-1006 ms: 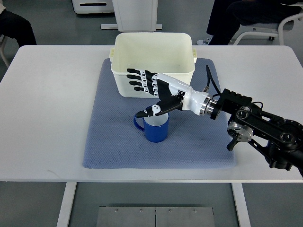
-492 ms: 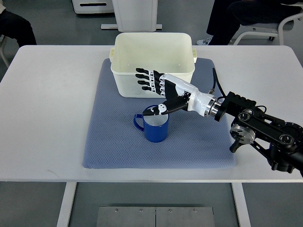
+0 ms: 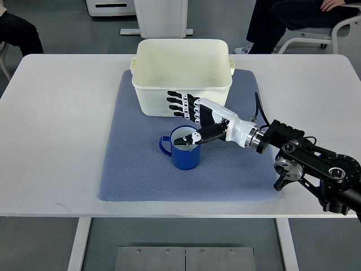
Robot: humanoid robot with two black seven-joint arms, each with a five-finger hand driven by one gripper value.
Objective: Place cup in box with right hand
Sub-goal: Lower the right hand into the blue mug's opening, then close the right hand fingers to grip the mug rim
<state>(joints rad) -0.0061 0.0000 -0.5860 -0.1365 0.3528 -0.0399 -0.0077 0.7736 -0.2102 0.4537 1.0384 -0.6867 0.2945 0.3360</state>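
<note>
Since a moment ago, the right hand (image 3: 194,116) came down toward the blue cup (image 3: 184,148), thumb over its rim. Its fingers (image 3: 179,103) were spread, holding nothing. That cup stood on the blue mat (image 3: 135,169), near the cream box (image 3: 181,72). It looked hard, light and smooth; pinching the rim seemed best.

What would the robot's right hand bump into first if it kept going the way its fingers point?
Probably nothing: the right hand points left, between box and cup.
</note>
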